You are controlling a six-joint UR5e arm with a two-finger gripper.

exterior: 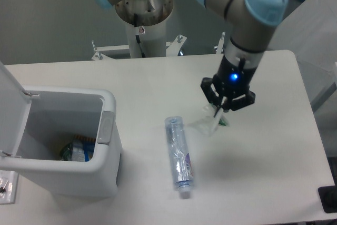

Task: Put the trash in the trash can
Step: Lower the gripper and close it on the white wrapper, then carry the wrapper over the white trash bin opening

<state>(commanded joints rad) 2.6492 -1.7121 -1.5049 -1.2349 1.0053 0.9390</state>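
Gripper (218,113) points down over the table's (274,172) right half, a blue light lit on its wrist. Fingers closed on the crumpled clear wrapper (211,124), green strip showing at its right; whether the wrapper touches the table surface, cannot tell. Clear bottle (178,155) lies lengthwise near the table's middle, white cap toward the front edge, just left of the wrapper. White trash can (108,140) at the front left corner, lid up, some rubbish inside.
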